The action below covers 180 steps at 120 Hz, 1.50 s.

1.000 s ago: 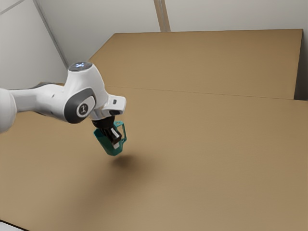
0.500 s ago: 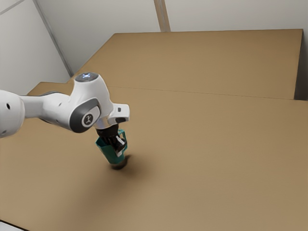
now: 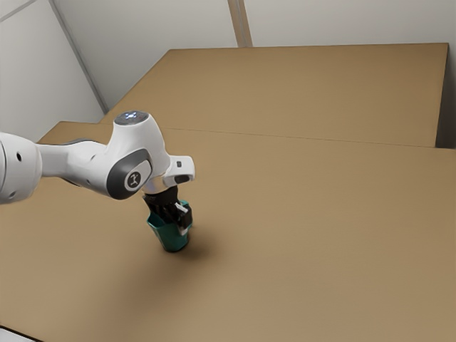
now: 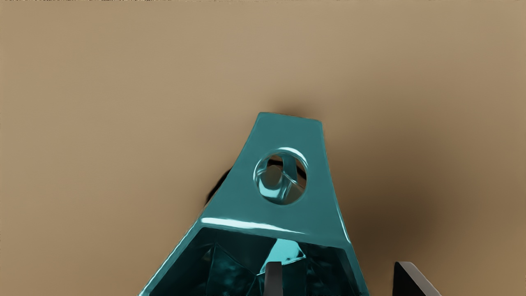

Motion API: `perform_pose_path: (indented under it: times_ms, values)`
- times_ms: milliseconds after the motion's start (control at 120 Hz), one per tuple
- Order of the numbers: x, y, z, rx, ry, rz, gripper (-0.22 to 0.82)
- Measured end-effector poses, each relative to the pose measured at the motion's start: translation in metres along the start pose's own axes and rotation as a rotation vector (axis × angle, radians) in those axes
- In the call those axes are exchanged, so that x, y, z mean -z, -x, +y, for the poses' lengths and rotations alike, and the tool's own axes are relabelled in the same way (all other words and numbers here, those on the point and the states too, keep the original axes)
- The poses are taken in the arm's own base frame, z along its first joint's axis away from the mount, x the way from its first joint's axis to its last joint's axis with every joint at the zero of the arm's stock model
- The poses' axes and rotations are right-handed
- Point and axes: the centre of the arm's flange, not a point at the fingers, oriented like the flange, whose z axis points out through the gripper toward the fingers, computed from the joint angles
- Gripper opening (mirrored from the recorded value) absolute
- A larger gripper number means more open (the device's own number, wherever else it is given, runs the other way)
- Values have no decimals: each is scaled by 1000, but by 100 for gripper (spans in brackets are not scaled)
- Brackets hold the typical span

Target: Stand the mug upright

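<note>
Gripper (image 3: 177, 218) Is Straddling Teal Mug's (image 3: 169, 236) Wall, Fingers Parted

The gripper is standing open and released, one finger (image 4: 273, 283) reaching over the mug's mouth and the other finger (image 4: 413, 283) staying outside the rim. The mug's near parts are running out past the wrist view's edge, and the lower ends of both fingers are being cut off there too. Inside, the mug's floor is hiding in dark, broken reflections. In the exterior view the black fingers are covering part of the rim and the handle (image 4: 291, 133).

The mug's side wall is lying between the parted fingers. The handle's flat, tapering top is jutting from the rim, its round hole showing more teal beneath.

The mug is sitting directly below the gripper, apparently upright, mouth up and narrower base down on the brown table (image 3: 306, 214). A soft shadow is spreading just beside it. The white arm (image 3: 135, 153) is coming in from the exterior view's left. Farther out, a thin seam is crossing the tabletop, and a pale wall (image 3: 342, 21) with a wooden strip (image 3: 241, 25) is rising behind.
</note>
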Motion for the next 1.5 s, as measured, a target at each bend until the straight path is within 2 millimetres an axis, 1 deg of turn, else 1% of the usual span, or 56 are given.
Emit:
perform_pose_path:
  times_ms: [83, 175, 342, 425, 558, 642, 750, 842, 1017, 1192, 1350, 1500]
  values:
    - [10, 0, 3, -2, -2, 21, 37]
    - [25, 1, 9, -12, -4, 51, 44]
    - [46, 1, 12, -12, -8, 88, 52]
    - [60, -5, 13, -11, -9, 99, 54]
    - [86, -23, 16, -9, -6, 101, 56]
    - [105, -41, 15, 6, 7, 93, 57]
    - [128, -51, 7, 36, 19, 72, 57]
    - [146, -54, 2, 57, 23, 53, 58]
    - [181, -65, -2, 75, 29, 37, 58]
    - [207, -68, -14, 106, 31, 30, 58]
    - [225, -72, -28, 136, 30, 43, 58]
    - [237, -72, -37, 156, 29, 55, 58]
